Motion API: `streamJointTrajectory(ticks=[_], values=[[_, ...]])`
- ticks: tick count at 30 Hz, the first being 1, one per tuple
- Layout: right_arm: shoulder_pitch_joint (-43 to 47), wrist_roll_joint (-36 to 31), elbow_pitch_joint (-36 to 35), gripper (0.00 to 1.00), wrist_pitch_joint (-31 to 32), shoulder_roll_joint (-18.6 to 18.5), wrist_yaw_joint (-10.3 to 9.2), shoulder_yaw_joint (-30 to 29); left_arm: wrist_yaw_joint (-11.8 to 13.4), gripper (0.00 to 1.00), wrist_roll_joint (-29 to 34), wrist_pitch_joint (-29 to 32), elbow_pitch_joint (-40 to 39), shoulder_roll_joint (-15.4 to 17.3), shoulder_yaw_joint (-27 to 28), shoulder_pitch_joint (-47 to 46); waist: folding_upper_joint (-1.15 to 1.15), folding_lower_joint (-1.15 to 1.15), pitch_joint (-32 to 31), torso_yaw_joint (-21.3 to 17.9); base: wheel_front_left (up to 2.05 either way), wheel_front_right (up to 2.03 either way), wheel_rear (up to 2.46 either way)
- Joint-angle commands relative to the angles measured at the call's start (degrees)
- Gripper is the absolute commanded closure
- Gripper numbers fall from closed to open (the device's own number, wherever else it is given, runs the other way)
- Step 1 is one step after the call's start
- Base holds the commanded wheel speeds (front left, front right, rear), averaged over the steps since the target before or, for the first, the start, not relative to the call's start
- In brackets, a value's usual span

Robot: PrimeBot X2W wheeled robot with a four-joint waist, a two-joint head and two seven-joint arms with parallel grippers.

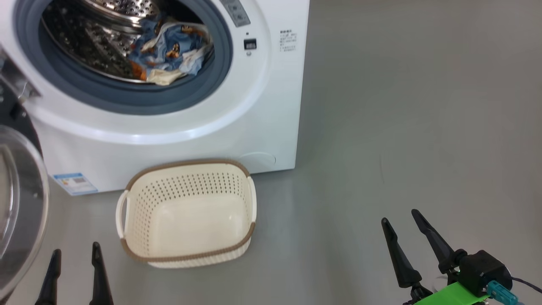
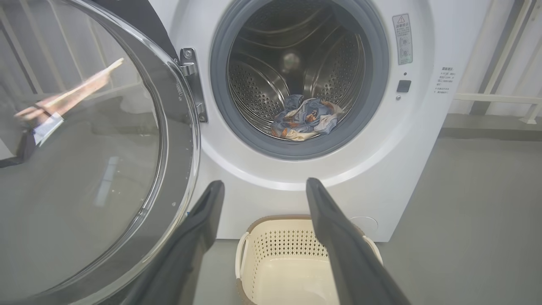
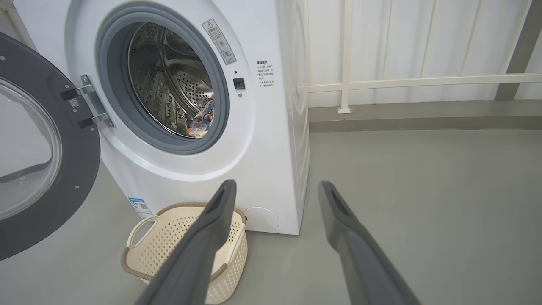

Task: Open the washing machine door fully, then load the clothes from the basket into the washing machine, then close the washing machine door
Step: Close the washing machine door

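The washing machine (image 1: pixel 262 110) stands with its round black door (image 1: pixel 17 203) swung wide open to the left; the door's glass bowl (image 2: pixel 76 148) is close beside my left gripper. The blue printed clothes (image 1: pixel 169 55) lie inside the steel drum (image 2: pixel 296 76), also seen as clothes (image 2: pixel 305 118) and clothes (image 3: pixel 203 123) in the wrist views. The cream basket (image 1: pixel 186 212) sits on the floor before the machine with nothing in it. My left gripper (image 1: pixel 74 250) is open at the lower left, holding nothing. My right gripper (image 1: pixel 400 216) is open at the lower right, away from the basket.
Grey floor (image 1: pixel 402 127) spreads to the right of the machine. A white railing and wall panels (image 3: pixel 402 80) stand behind it. A blue sticker (image 1: pixel 74 182) marks the machine's lower left front.
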Motion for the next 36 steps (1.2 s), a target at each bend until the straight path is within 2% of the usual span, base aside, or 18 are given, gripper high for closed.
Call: streamJointTrajectory(ticks=[1,9,22,36], values=[[-0.85,-0.08,-1.29,0.0,-0.27,-0.58,0.09,1.14,0.42,0.0,0.66,-0.37,-1.82,0.28,2.07,-1.95,0.0,0.0,0.04,0.1,-1.41,1.41,0.0],[-0.98,-0.17,-1.17,0.0,-0.27,-0.53,0.09,1.11,0.29,0.0,0.78,-0.37,-1.39,0.04,1.89,-2.12,0.0,0.0,-0.21,0.56,-0.8,0.8,0.0],[-0.87,-0.13,-1.04,0.0,-0.27,-0.54,0.09,1.18,-0.26,0.0,0.76,-0.37,-1.68,-0.25,1.74,-1.56,0.0,0.0,-0.8,1.63,-0.02,0.02,0.0],[-0.73,-0.22,-1.34,0.0,-0.27,-0.74,0.09,1.29,0.04,0.0,0.38,-0.37,-1.96,-0.54,2.03,-1.23,0.0,0.0,-1.0,6.28,0.0,0.0,0.0]])
